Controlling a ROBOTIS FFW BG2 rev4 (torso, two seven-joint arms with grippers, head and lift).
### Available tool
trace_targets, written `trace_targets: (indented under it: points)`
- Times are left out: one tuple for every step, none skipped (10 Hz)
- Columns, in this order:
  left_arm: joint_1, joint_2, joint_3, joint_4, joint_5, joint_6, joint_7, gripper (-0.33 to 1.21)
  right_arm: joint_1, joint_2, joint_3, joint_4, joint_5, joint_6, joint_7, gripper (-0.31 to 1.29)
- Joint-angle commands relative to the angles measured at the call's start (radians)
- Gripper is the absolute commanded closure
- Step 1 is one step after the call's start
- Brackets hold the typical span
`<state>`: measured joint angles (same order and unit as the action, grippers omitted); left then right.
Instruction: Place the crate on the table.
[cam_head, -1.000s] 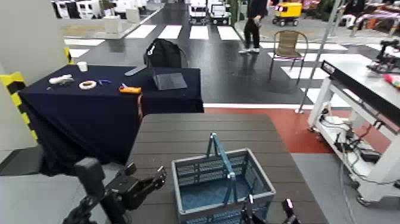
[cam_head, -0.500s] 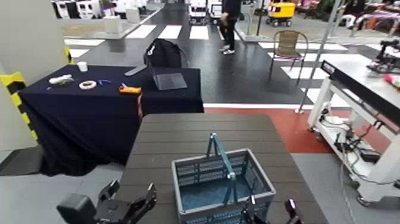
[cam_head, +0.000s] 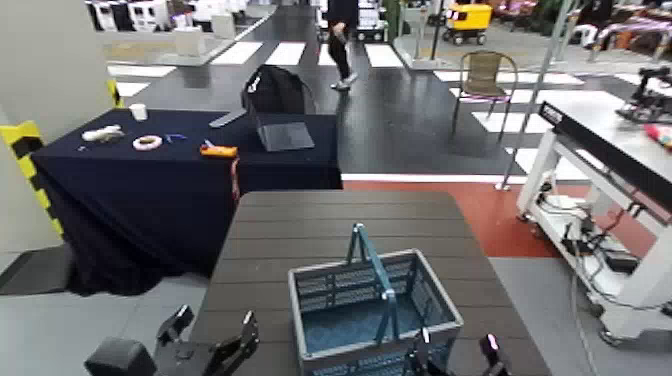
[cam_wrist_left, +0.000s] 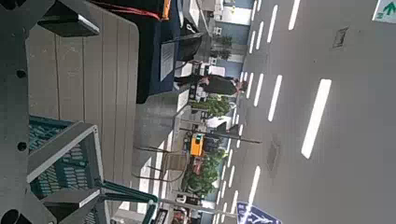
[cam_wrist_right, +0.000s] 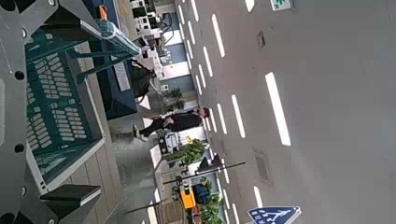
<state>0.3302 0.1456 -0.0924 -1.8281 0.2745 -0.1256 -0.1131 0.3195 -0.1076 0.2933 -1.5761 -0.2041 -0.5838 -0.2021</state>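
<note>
The crate (cam_head: 345, 325) is sitting upright on the table (cam_head: 340, 222), well back from the far edge and lying a little closer to the right edge than to the left. Its teal handle (cam_head: 375, 262) is standing raised, arching over the open top. The left gripper (cam_head: 214, 322) is hovering by the table's left edge, apart from the crate, its fingers spreading wide with nothing between them. The right gripper (cam_head: 457, 343) is hanging beside the crate's near right corner, its fingers also standing apart; whether it is touching the rim, one cannot tell.

Beyond the table's far left corner, a navy-draped table (cam_head: 150, 190) is carrying a laptop (cam_head: 285, 137), a white cup (cam_head: 139, 112) and an orange item (cam_head: 218, 151). A white-framed workbench (cam_head: 600, 125) is standing off past the right edge, and a person (cam_head: 341, 45) is walking beyond the far edge.
</note>
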Motion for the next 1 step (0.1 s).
trace_targets:
  points:
    - [0.001, 0.000, -0.001, 0.000, -0.001, -0.008, 0.003, 0.09, 0.003, 0.003, -0.010, -0.009, 0.008, 0.013, 0.012, 0.14]
